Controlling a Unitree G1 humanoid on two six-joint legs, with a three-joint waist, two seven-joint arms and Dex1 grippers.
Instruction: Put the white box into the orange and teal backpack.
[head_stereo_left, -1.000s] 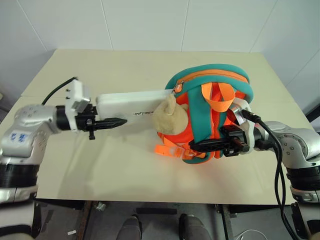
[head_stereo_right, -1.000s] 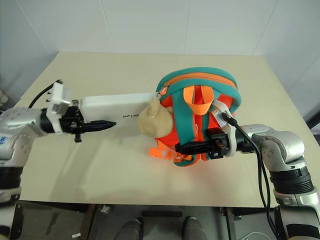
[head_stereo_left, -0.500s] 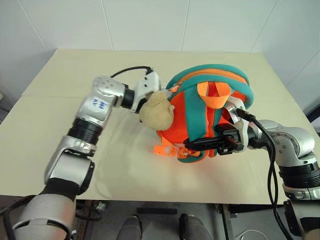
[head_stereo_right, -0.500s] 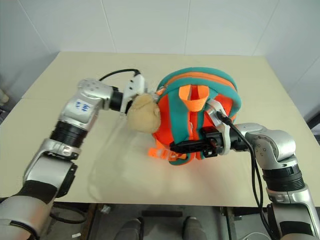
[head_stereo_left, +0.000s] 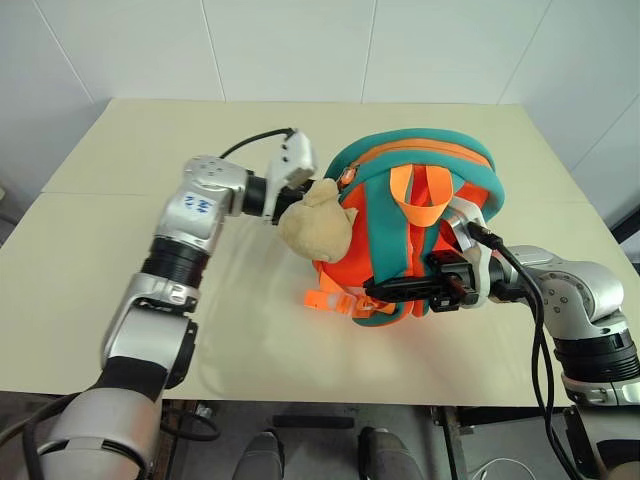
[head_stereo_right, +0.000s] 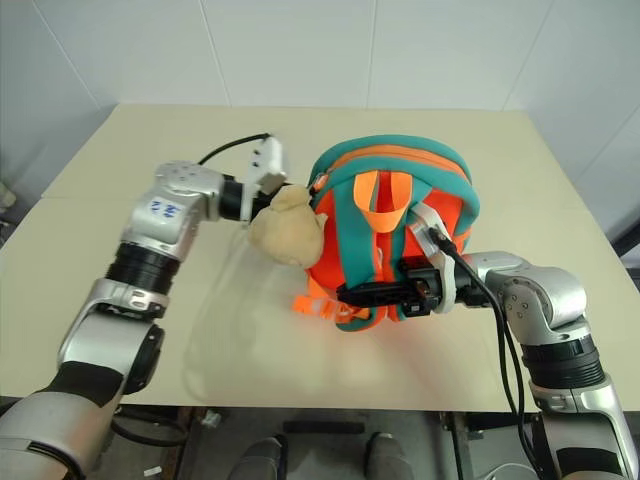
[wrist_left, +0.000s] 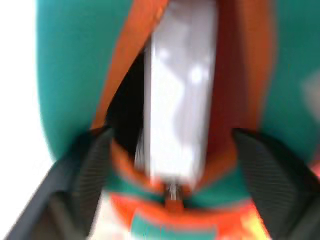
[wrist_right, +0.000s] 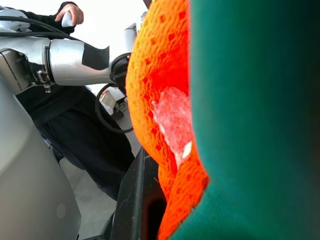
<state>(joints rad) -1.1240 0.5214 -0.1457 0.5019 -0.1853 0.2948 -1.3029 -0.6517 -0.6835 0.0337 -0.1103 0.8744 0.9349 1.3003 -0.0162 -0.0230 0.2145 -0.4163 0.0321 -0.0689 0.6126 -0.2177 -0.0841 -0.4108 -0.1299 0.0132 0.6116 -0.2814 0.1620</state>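
Observation:
The orange and teal backpack (head_stereo_left: 420, 200) stands on the table with its tan plush toy (head_stereo_left: 315, 225) hanging at its left side. In the left wrist view the white box (wrist_left: 180, 100) sits inside the backpack's side opening, between teal and orange trim. My left gripper (wrist_left: 172, 142) is at that opening, open, its fingers (wrist_left: 95, 150) spread to either side of the box's end. In the head views the plush toy hides it. My right gripper (head_stereo_left: 385, 289) points left, shut on the backpack's lower front edge.
The beige table (head_stereo_left: 150, 150) has free room left of and in front of the backpack. White walls stand behind. In the right wrist view a person (wrist_right: 70, 12) in dark clothes is beyond the table.
A second ago the white box stuck out to the left of the backpack; it is inside now. My left arm has swung right to the opening and its jaws have opened. The right gripper has kept its grip.

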